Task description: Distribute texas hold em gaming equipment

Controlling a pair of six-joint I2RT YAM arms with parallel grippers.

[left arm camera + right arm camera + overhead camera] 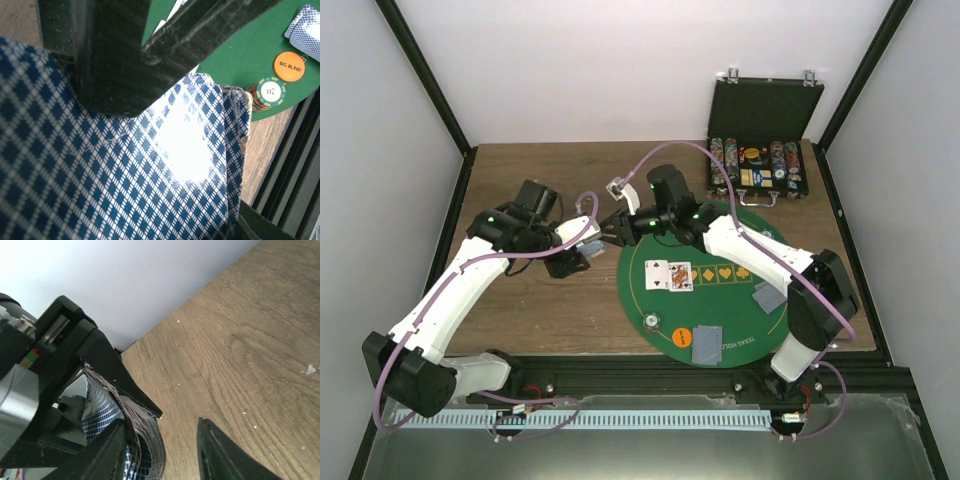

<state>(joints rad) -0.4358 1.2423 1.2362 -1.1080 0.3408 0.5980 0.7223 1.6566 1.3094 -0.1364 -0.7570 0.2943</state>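
Carefully: my left claw [578, 258] clamps the deck [125, 175]; my right claw [161, 426], half open around its edge, could pinch 2 cards, not 1.

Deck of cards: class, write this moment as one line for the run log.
left gripper: holds deck | right gripper: open, jaws at deck's edge | mat: two face-up cards

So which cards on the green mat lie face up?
The centre pair, white faces showing; the near-edge cards and the right-edge cards show grey-blue backs.
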